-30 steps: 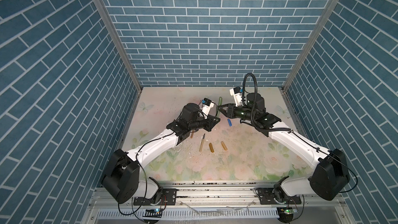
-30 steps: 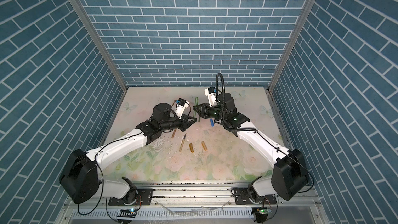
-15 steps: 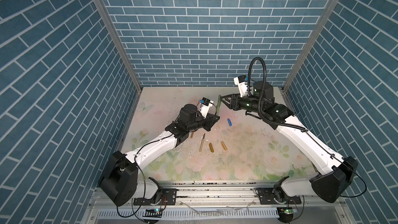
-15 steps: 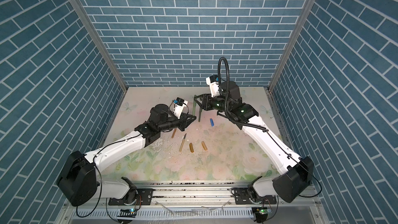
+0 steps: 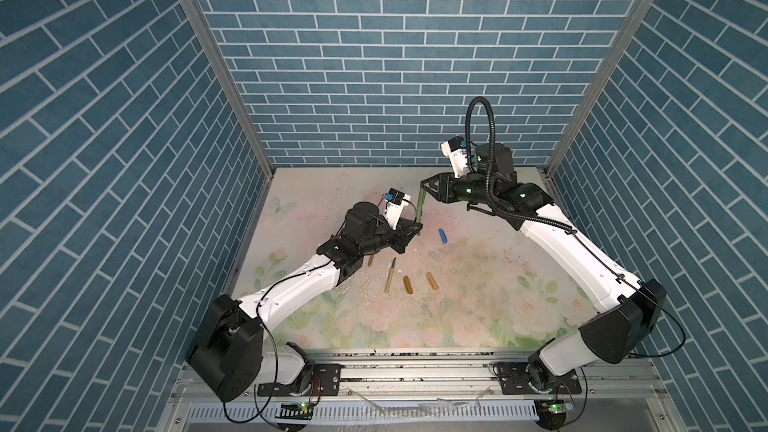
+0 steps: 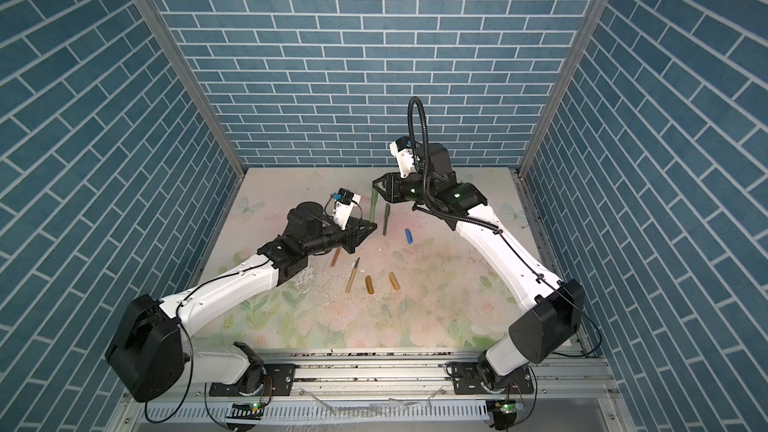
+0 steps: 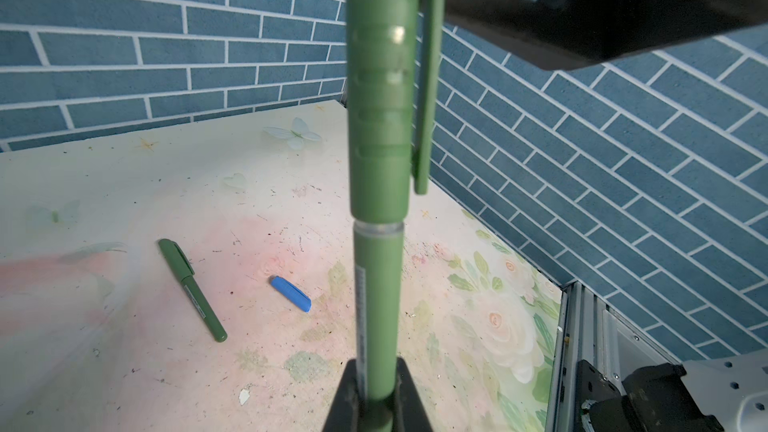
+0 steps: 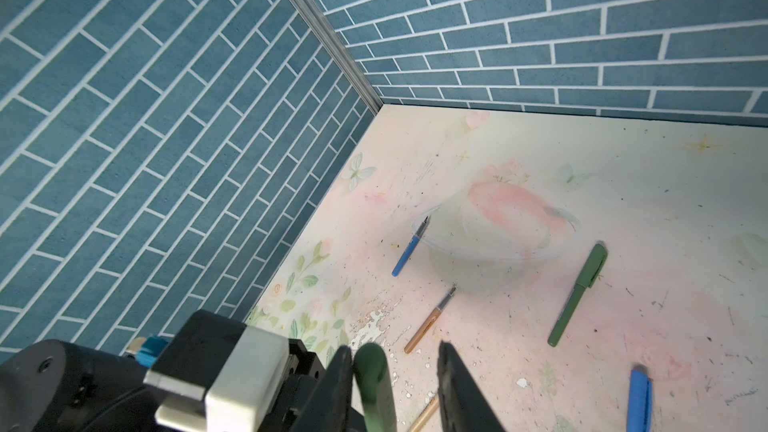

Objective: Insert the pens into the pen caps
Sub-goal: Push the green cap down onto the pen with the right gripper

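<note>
Gripping the lower barrel of the dark green pen [image 7: 376,292], the left gripper [image 6: 371,227] keeps its jaws clamped on it, so the pen stands upright above them. Its green cap [image 7: 380,118] is pushed on, with only a thin clear ring showing at the join. Within the last second the right gripper [image 6: 376,187] has climbed from low beside the left jaws to the cap's tip. Its jaws now stand apart, one finger touching the cap and the other clear of it. I judge this pen capped and the right gripper closing on its cap again. On the base side of the left jaws lie a bare golden pen [image 6: 352,276], an amber cap [image 6: 369,285] and a second amber cap [image 6: 394,280]. Below the right jaws rests a capped green pen [image 6: 385,220], with a blue cap [image 6: 409,236] further right. The table [image 6: 436,313] is a floral print, scuffed and ink-specked, and blue brick-patterned walls [image 6: 374,56] enclose it on three sides.
</note>
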Robot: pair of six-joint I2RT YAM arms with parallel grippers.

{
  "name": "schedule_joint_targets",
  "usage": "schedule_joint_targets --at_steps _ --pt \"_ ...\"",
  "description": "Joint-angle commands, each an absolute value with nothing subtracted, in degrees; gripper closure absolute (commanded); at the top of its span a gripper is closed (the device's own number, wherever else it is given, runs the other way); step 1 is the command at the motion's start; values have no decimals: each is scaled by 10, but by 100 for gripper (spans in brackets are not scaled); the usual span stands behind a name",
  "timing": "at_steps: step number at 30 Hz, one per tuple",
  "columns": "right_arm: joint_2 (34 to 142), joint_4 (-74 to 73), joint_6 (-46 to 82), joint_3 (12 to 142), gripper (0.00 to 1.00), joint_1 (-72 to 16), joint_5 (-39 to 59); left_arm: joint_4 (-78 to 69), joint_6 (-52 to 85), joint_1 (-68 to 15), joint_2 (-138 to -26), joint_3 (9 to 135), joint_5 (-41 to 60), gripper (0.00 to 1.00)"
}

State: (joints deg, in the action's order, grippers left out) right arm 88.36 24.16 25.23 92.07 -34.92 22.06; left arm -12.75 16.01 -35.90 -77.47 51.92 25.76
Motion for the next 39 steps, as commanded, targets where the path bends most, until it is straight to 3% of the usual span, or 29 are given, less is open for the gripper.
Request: schedule_joint_targets --at_steps 1,6,12,39 --pt "894 247 236 945 70 -348 233 -138 153 -359 -772 523 261 100" --pt "902 247 241 945 83 -348 250 -133 154 -360 -773 526 260 100" --pt "894 242 252 911 88 -352 265 -125 163 -359 -772 535 260 100" --pt "823 226 254 748 94 -361 283 -152 153 -352 -770 710 183 100"
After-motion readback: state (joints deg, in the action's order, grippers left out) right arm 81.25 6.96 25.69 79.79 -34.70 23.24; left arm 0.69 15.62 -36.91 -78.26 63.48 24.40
